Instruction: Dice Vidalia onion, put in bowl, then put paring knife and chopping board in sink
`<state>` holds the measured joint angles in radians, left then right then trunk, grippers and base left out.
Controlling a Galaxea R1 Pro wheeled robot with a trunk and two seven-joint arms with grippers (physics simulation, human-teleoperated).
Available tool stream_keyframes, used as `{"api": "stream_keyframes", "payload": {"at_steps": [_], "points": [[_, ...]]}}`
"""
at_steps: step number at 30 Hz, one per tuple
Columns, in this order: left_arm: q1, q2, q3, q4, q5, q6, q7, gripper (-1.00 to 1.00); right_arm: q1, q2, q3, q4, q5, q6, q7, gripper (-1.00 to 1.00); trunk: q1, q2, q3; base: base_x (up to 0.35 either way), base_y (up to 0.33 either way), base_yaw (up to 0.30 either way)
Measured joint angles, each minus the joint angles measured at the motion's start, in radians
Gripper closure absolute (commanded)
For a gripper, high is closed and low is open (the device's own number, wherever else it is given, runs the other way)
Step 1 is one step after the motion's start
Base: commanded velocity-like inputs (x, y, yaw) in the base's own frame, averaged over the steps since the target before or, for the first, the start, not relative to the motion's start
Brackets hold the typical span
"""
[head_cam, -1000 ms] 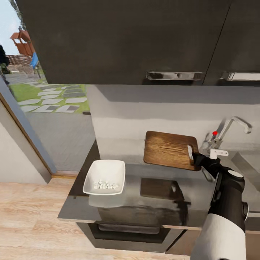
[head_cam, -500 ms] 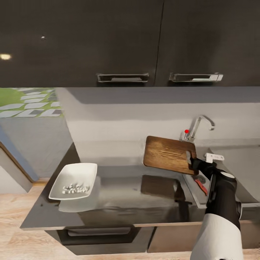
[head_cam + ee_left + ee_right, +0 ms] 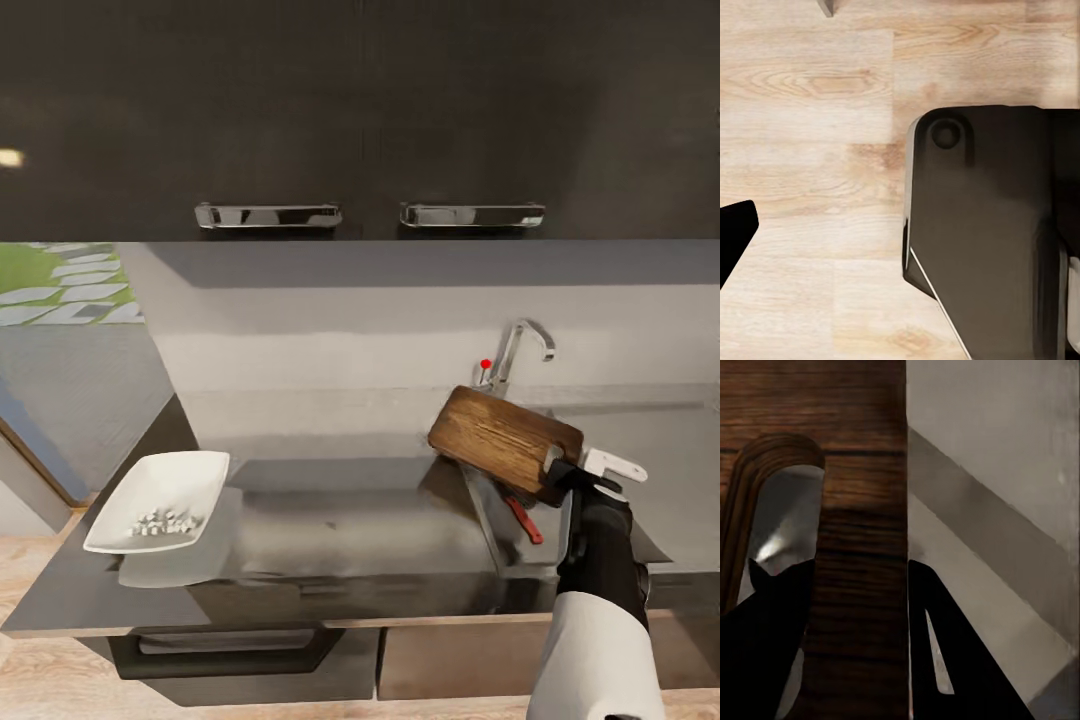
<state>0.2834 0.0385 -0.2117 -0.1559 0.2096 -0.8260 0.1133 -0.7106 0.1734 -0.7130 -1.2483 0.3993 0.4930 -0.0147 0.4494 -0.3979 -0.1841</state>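
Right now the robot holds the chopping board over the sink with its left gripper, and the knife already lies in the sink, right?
Not quite: the right gripper holds the chopping board, as the head view shows. The paring knife does lie in the sink.

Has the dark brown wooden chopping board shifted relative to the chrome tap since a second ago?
Yes. The dark brown wooden chopping board, once left of the chrome tap over the counter, now hangs tilted below it over the sink.

light: even, soft | countertop (image 3: 340,520) glossy, mirror reflections | cabinets (image 3: 360,110) dim | render slightly blurred
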Motion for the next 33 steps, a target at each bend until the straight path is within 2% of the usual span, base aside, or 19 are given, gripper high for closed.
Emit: {"api": "stream_keyframes", "payload": {"at_steps": [2, 4, 6, 12, 14, 20, 23, 33], "points": [[0.000, 0.001, 0.000, 0.000, 0.000, 0.000, 0.000, -1.00, 0.000, 0.000, 0.003, 0.002, -0.119, -0.014, -0.118, 1.00, 0.000, 0.000, 0.000, 0.000, -0.013, 0.000], [0.000, 0.001, 0.000, 0.000, 0.000, 0.000, 0.000, -1.00, 0.000, 0.000, 0.005, 0.004, -0.208, -0.040, -0.211, 1.00, 0.000, 0.000, 0.000, 0.000, -0.004, 0.000], [0.000, 0.001, 0.000, 0.000, 0.000, 0.000, 0.000, -1.00, 0.000, 0.000, 0.006, 0.016, -0.249, -0.064, -0.273, 1.00, 0.000, 0.000, 0.000, 0.000, -0.001, 0.000], [0.000, 0.001, 0.000, -0.003, -0.001, 0.000, 0.002, -1.00, 0.000, 0.000, 0.004, 0.073, -0.273, -0.106, -0.440, 1.00, 0.000, 0.000, 0.000, 0.000, 0.000, 0.000], [0.000, 0.001, 0.000, -0.006, -0.002, -0.001, 0.002, -1.00, 0.000, 0.000, 0.006, 0.077, -0.320, -0.109, -0.490, 1.00, 0.000, 0.000, 0.000, 0.000, 0.000, 0.000], [0.000, 0.002, 0.000, -0.005, -0.002, -0.002, 0.002, -1.00, 0.000, 0.000, 0.010, 0.078, -0.541, -0.106, -0.726, 1.00, 0.000, 0.000, 0.000, 0.000, 0.000, 0.000], [0.000, 0.002, 0.000, -0.004, -0.002, -0.002, 0.002, -1.00, 0.000, 0.001, 0.011, 0.079, -0.573, -0.110, -0.753, 1.00, 0.000, 0.000, -0.001, 0.007, 0.000, 0.000], [0.000, 0.004, 0.001, -0.004, -0.001, 0.000, 0.002, -1.00, 0.000, 0.000, 0.011, 0.079, -0.581, -0.113, -0.760, 1.00, 0.000, 0.000, -0.016, 0.143, 0.085, 0.000]]}}
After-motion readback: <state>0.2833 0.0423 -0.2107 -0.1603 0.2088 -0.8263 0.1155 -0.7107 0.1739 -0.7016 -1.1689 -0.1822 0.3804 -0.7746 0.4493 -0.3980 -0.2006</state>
